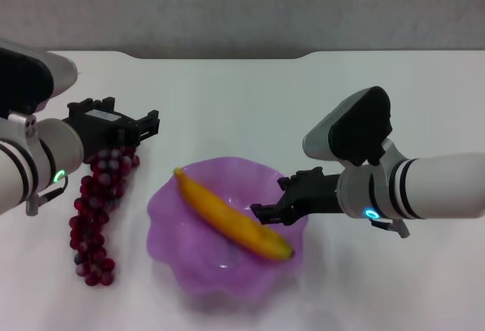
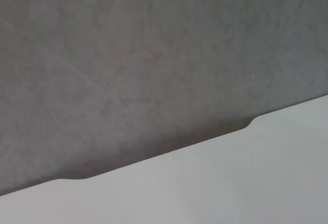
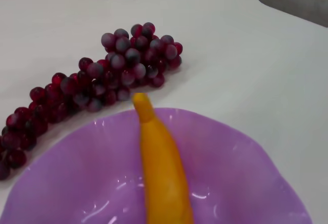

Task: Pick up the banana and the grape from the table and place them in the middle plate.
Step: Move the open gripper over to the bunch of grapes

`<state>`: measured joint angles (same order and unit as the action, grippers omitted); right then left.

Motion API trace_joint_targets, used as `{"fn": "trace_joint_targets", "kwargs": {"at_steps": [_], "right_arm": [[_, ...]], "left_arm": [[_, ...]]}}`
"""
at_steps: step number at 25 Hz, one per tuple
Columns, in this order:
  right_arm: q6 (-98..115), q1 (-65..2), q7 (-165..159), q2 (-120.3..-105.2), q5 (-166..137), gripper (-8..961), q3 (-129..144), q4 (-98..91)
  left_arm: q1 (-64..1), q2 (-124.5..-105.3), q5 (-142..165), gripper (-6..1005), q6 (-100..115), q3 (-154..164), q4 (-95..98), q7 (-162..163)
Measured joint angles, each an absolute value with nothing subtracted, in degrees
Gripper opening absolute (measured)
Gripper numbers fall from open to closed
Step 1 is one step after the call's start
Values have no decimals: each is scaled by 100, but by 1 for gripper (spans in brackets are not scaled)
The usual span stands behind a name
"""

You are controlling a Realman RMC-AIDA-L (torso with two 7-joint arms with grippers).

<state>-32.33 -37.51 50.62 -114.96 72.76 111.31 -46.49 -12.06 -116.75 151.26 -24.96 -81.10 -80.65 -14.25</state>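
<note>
The banana (image 1: 231,221) lies slantwise inside the purple middle plate (image 1: 170,221); it also shows in the right wrist view (image 3: 164,172) on the plate (image 3: 246,178). My right gripper (image 1: 269,198) is open, just above the banana's near end at the plate's right rim, holding nothing. The grape (image 1: 95,217) lies on the white table (image 1: 250,96) left of the plate, and shows beyond the plate in the right wrist view (image 3: 102,80). My left gripper (image 1: 150,123) is open and hovers above the far end of the grape bunch.
The table's notched far edge (image 2: 154,155) meets a grey wall (image 2: 154,55). Bare tabletop lies behind and to the right of the plate.
</note>
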Motion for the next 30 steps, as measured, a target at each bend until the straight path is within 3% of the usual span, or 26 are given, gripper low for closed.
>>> {"fn": "trace_joint_targets", "kwargs": {"at_steps": [7, 10, 16, 21, 30], "right_arm": [[-3244, -3795, 5080, -11474, 7074, 762, 10900, -4807], [-3290, -3785, 5057, -11470, 6653, 751, 10573, -5085], [-3794, -3548, 5025, -11480, 5697, 668, 9702, -5961], [-3752, -2968, 5042, -11483, 5513, 598, 9066, -6750], [-2378, -1115, 5026, -11511, 5524, 191, 8726, -8664]], "left_arm": [[-1192, -11672, 15126, 778, -2497, -8110, -8068, -1424], [-1181, -11668, 15126, 777, -2496, -8111, -8068, -1424], [-1157, -11663, 15126, 777, -2484, -8129, -8049, -1450], [-1148, -11663, 15126, 777, -2426, -8120, -8032, -1452], [-1131, -11657, 15126, 777, -2424, -8140, -7996, -1448]]}}
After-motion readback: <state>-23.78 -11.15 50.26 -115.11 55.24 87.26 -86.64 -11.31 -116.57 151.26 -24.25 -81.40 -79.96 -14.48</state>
